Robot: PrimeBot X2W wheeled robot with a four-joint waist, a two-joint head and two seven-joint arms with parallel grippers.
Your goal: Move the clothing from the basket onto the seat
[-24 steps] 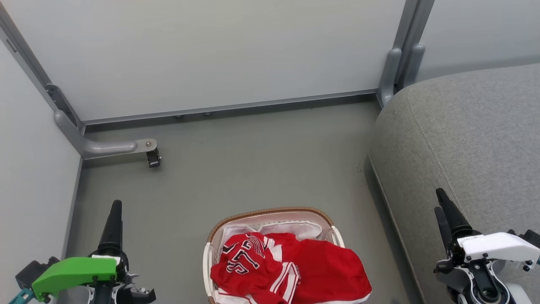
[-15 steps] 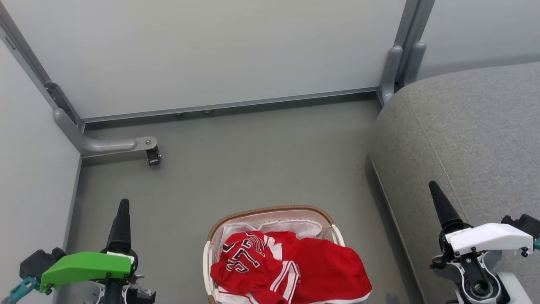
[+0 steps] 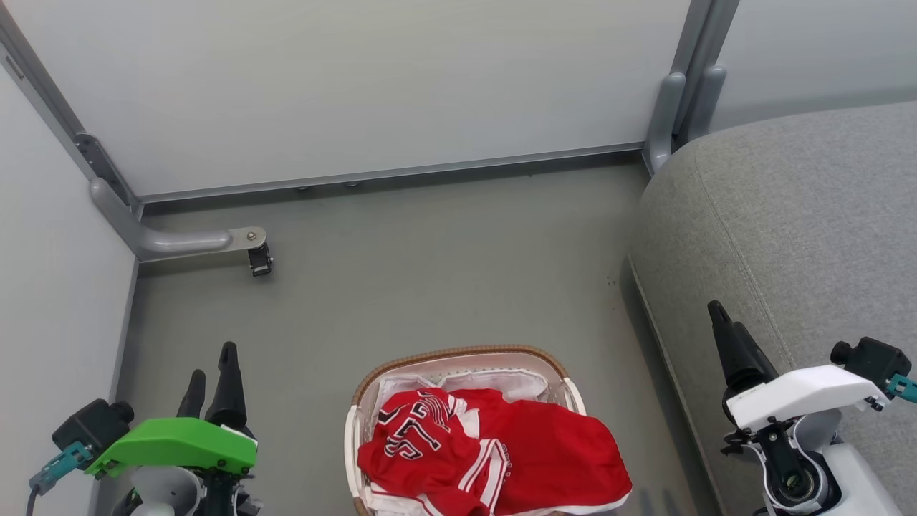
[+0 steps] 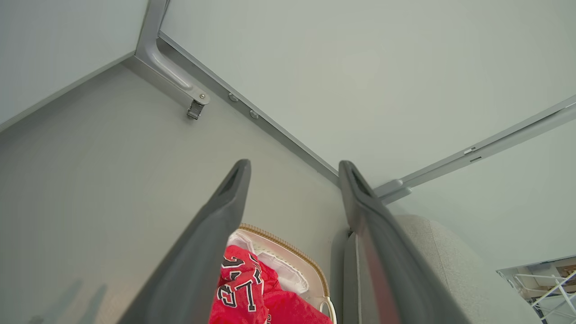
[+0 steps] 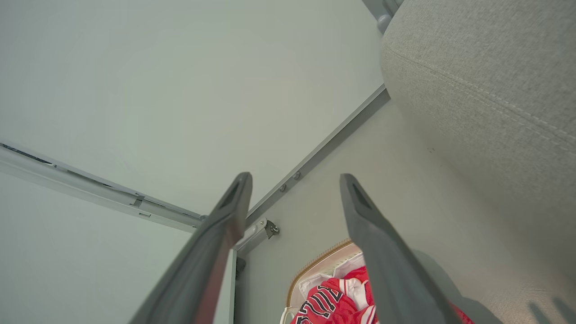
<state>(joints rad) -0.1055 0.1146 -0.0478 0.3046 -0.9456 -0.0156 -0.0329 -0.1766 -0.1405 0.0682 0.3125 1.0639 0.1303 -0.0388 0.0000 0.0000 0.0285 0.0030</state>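
The red clothing (image 3: 494, 455) with white and black trim and numbers lies heaped in the basket (image 3: 458, 357), spilling over its right rim, at the bottom middle of the head view. The grey seat (image 3: 795, 215) rises at the right. My left gripper (image 3: 212, 364) hangs open at the lower left, clear of the basket, holding nothing. My right gripper (image 3: 723, 319) stands open at the lower right over the seat's edge, also holding nothing. The left wrist view shows the clothing (image 4: 252, 297) in the basket (image 4: 292, 249) below the open gripper (image 4: 292, 167). The right wrist view shows the clothing (image 5: 333, 301) and the seat (image 5: 490, 90).
Pale partition panels (image 3: 358, 86) close the back and left. A metal foot with a caster (image 3: 259, 261) juts onto the grey floor (image 3: 430, 272) at the left. A white cloth (image 3: 501, 383) lines the basket under the red clothing.
Both arms have swung inward toward the basket: the left gripper has shifted right and turned so that both fingers show, the right gripper has shifted left and up. The clothing has not moved.
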